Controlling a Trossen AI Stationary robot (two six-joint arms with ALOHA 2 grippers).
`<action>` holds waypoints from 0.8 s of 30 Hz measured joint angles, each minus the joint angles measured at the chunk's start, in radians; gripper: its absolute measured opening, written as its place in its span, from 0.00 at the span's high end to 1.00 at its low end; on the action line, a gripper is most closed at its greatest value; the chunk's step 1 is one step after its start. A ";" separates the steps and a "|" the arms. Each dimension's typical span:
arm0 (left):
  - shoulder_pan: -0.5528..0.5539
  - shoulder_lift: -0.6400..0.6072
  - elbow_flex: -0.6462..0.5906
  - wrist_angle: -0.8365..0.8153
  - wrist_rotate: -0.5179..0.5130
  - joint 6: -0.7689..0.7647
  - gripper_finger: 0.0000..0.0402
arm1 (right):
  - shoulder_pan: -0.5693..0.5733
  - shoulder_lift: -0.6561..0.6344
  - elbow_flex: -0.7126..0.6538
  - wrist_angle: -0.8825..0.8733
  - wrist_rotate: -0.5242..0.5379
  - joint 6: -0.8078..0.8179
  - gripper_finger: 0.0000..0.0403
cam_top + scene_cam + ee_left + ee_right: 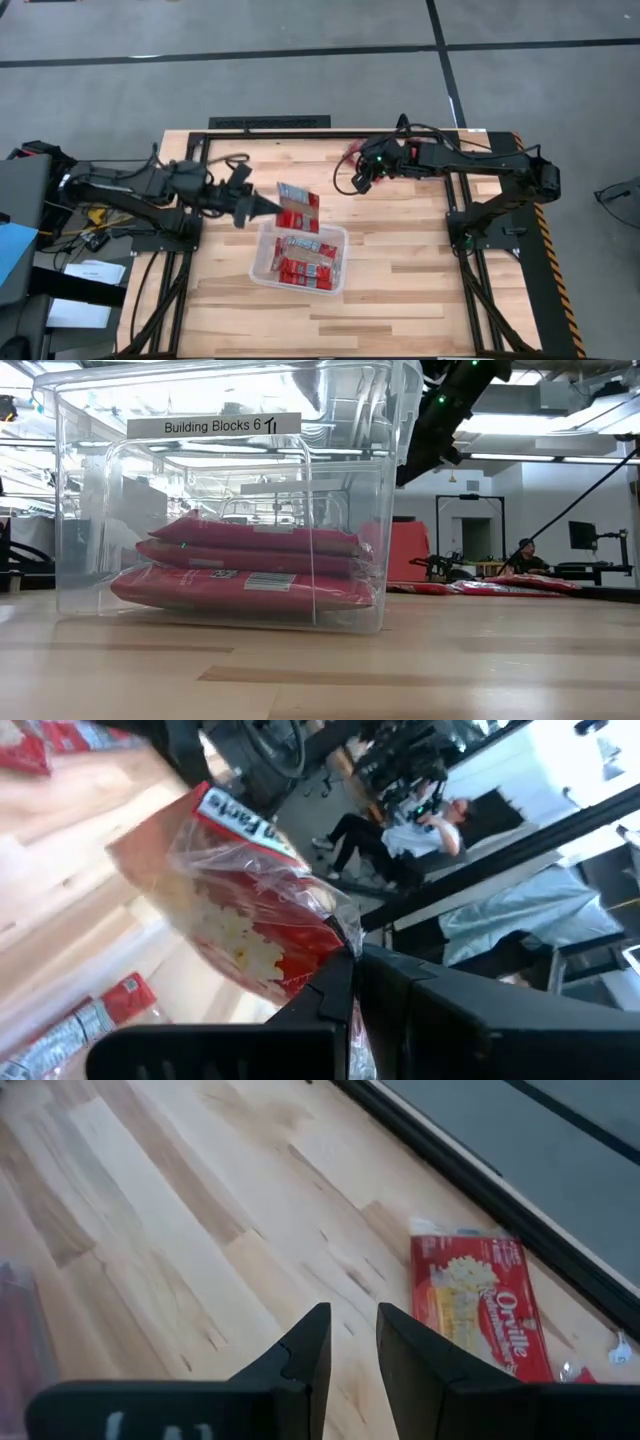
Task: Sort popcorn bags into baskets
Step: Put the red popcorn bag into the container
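Observation:
My left gripper (266, 208) is shut on a red popcorn bag (298, 207), held in the air just over the far wall of the clear tub (262, 270). In the left wrist view the bag (240, 910) shows its clear wrapper and popcorn print. Several red bags (305, 258) lie stacked flat inside the tub (240, 565). My right gripper (362, 181) hovers over bare wood near the far edge, its fingers (352, 1345) narrowly open and touching nothing. A loose bag (478, 1308) lies flat on the table just beyond them. My left gripper pinches the bag between its two fingers (345, 990) at one edge of the packet (322, 935). The fingers come roughly level from the table's left. The bag is lifted clear of the table and sticks out beyond the fingertips, tilted.
The tub's near wall carries a label reading "Building Blocks 6" (215, 426). More red bags (500, 584) lie on the far right part of the table, and one at the far edge (352, 150). A dark metal frame (270, 122) borders the far side. People sit in the room beyond (420, 830).

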 joint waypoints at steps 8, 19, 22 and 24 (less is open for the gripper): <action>-0.121 0.107 -0.001 -0.019 -0.005 -0.025 1.00 | 0.061 0.000 0.000 -0.047 0.013 0.040 0.73; -0.089 0.142 -0.045 0.050 0.052 -0.048 1.00 | 0.161 0.000 0.000 -0.085 0.083 0.101 0.73; -0.066 0.141 -0.087 0.087 0.076 -0.074 1.00 | 0.184 0.000 0.000 -0.097 0.131 0.115 0.73; -0.052 0.142 -0.107 0.072 0.081 -0.076 1.00 | 0.196 0.000 0.000 -0.099 0.157 0.122 0.73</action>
